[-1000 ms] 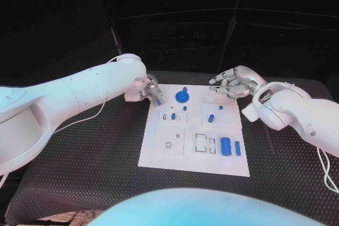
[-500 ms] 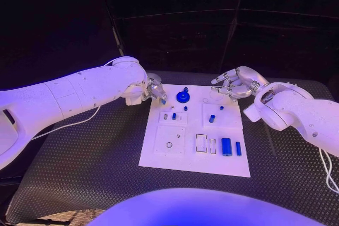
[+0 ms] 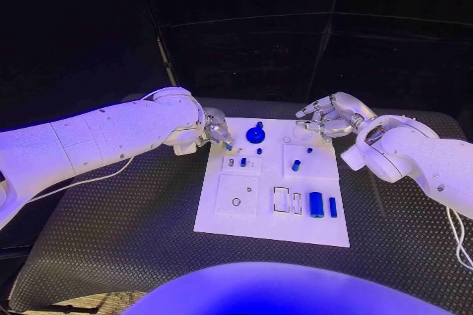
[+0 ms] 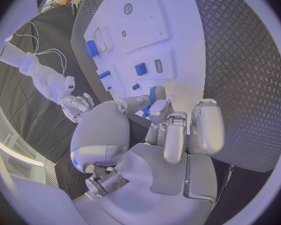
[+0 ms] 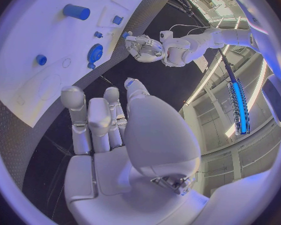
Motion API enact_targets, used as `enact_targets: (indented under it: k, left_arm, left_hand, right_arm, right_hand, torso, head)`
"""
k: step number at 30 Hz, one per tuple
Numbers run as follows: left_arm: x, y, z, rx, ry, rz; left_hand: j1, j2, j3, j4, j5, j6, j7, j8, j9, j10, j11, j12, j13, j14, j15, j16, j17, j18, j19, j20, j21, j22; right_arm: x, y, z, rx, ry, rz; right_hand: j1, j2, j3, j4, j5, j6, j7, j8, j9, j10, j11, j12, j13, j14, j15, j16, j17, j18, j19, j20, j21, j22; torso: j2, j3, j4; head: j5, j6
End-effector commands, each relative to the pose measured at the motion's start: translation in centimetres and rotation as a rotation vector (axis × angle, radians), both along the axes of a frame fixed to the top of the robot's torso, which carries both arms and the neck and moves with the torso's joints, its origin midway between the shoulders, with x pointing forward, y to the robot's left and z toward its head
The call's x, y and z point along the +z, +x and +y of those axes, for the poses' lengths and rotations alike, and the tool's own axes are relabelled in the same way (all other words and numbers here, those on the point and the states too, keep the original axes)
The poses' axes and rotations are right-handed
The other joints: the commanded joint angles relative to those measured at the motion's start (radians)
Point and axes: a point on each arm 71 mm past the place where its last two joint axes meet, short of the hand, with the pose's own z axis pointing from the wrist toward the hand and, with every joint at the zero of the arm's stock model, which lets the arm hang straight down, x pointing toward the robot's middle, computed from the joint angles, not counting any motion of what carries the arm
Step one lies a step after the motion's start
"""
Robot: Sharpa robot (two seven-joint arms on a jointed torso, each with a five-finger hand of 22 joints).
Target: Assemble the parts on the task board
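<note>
the task board (image 3: 229,216) lies flat on the black table (image 3: 118,219), and everything here is placed against it. the left hand (image 3: 216,132) hangs over the board's far left corner, its fingers drawn together and pinching a small blue part (image 4: 152,96) at the fingertips; in the left wrist view that part shows as a short blue piece between the fingertips. the right hand (image 3: 328,117) hovers at the board's far right corner, fingers curled inward and loosely apart, with nothing seen in them. on the board, a round blue disc with a knob (image 3: 255,133) sits near the far edge, just beside the left hand. a blue peg (image 3: 294,165) stands in the board's right half. a larger blue cylinder (image 3: 314,203) and a thin blue bar (image 3: 332,206) lie side by side near the board's near right corner.
</note>
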Motion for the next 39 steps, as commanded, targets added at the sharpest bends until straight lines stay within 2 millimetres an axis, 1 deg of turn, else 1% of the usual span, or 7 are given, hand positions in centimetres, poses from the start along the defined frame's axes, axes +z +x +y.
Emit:
enact_targets:
  k: [1, 9, 11, 16, 19, 24, 39]
  left_arm:
    - [-0.3, -0.4, 0.0, 0.011, 0.005, 0.000]
    - [-1.4, -1.2, -0.2, 0.004, 0.009, 0.021]
    - [-1.6, -1.4, -0.2, 0.002, 0.008, 0.024]
    - [-1.8, -1.6, -0.4, -0.002, 0.008, 0.029]
    - [-1.9, -1.7, -0.5, -0.006, 0.008, 0.033]
    - [-2.2, -1.9, -0.6, -0.014, 0.014, 0.045]
    - [-2.7, -2.1, -0.7, -0.030, 0.035, 0.058]
  left_hand:
    - [0.027, 0.015, 0.076, -0.074, 0.007, 0.001, -0.010, 0.005, -0.001, 0.021, -0.015, 0.004, 0.002, 0.107, -0.006, 0.003, 0.263, 0.006, 0.007, -0.001, 0.007, 0.065]
    - [0.025, 0.012, 0.077, -0.074, 0.009, 0.003, -0.012, 0.010, 0.001, 0.031, -0.017, 0.012, 0.012, 0.107, -0.008, 0.003, 0.263, 0.003, 0.017, -0.003, 0.019, 0.078]
    - [0.024, 0.011, 0.077, -0.074, 0.010, 0.004, -0.012, 0.011, 0.002, 0.032, -0.017, 0.013, 0.013, 0.107, -0.008, 0.003, 0.263, 0.003, 0.017, -0.003, 0.020, 0.078]
    - [0.023, 0.010, 0.078, -0.074, 0.011, 0.004, -0.013, 0.012, 0.002, 0.033, -0.018, 0.013, 0.012, 0.107, -0.008, 0.003, 0.263, 0.002, 0.019, -0.004, 0.022, 0.080]
    - [0.022, 0.009, 0.078, -0.075, 0.012, 0.004, -0.013, 0.013, 0.002, 0.034, -0.018, 0.014, 0.013, 0.107, -0.009, 0.003, 0.263, 0.002, 0.020, -0.004, 0.024, 0.082]
    - [0.021, 0.008, 0.078, -0.076, 0.015, 0.005, -0.014, 0.015, 0.003, 0.035, -0.019, 0.013, 0.012, 0.107, -0.010, 0.003, 0.263, 0.001, 0.021, -0.005, 0.025, 0.083]
    - [0.018, 0.003, 0.074, -0.076, 0.016, 0.005, -0.015, 0.018, 0.005, 0.039, -0.020, 0.016, 0.014, 0.107, -0.011, 0.003, 0.263, 0.001, 0.022, -0.006, 0.025, 0.084]
  right_arm:
    - [0.1, 0.0, 0.1, 0.004, 0.006, -0.004]
    - [0.1, 0.0, 0.1, 0.005, 0.006, -0.004]
    - [0.1, 0.0, 0.1, 0.005, 0.006, -0.004]
    - [0.1, 0.0, 0.1, 0.005, 0.006, -0.004]
    - [0.1, 0.0, 0.1, 0.005, 0.006, -0.004]
    - [0.1, 0.0, 0.1, 0.006, 0.007, -0.004]
    - [0.1, 0.0, 0.1, 0.006, 0.006, -0.004]
  right_hand:
    - [-0.010, 0.003, 0.000, 0.005, 0.003, -0.006, 0.001, 0.004, -0.001, -0.004, -0.002, 0.006, 0.000, 0.003, 0.001, -0.004, 0.002, 0.014, -0.006, 0.002, -0.006, -0.002]
    - [-0.010, 0.003, 0.000, 0.005, 0.003, -0.006, 0.001, 0.004, -0.001, -0.004, -0.002, 0.006, 0.000, 0.003, 0.001, -0.004, 0.002, 0.014, -0.006, 0.002, -0.006, -0.002]
    - [-0.010, 0.003, 0.000, 0.005, 0.003, -0.006, 0.001, 0.004, -0.001, -0.004, -0.002, 0.006, 0.000, 0.003, 0.001, -0.004, 0.002, 0.014, -0.006, 0.002, -0.006, -0.002]
    - [-0.009, 0.003, 0.000, 0.005, 0.006, -0.006, 0.001, 0.004, -0.001, -0.004, -0.002, 0.007, 0.000, 0.003, 0.001, -0.004, 0.001, 0.014, -0.005, 0.002, -0.006, -0.001]
    - [-0.009, 0.003, 0.000, 0.005, 0.006, -0.006, 0.001, 0.004, -0.001, -0.004, -0.002, 0.007, 0.000, 0.003, 0.001, -0.004, 0.001, 0.014, -0.005, 0.002, -0.006, -0.001]
    - [-0.009, 0.003, 0.000, 0.005, 0.006, -0.006, 0.001, 0.004, -0.001, -0.004, -0.002, 0.007, 0.000, 0.003, 0.001, -0.004, 0.001, 0.014, -0.005, 0.002, -0.006, -0.001]
    - [-0.009, 0.003, 0.000, 0.005, 0.006, -0.006, 0.001, 0.004, -0.001, -0.004, -0.002, 0.007, 0.000, 0.003, 0.001, -0.004, 0.001, 0.014, -0.005, 0.002, -0.006, -0.001]
  torso:
    - [0.002, -0.0001, -0.0006]
    - [0.002, -0.0003, -0.0008]
    - [0.002, -0.0007, -0.0019]
    - [0.001, 0.0005, -0.0022]
    - [0.002, -0.0005, -0.0015]
    - [0.001, 0.0002, -0.0014]
    - [0.002, -0.0007, -0.0020]
  head:
    - [0.002, 0.000]
    - [0.004, 0.000]
    - [0.005, 0.000]
    - [0.006, 0.000]
    - [0.005, 0.000]
    - [0.005, 0.000]
    - [0.005, 0.000]
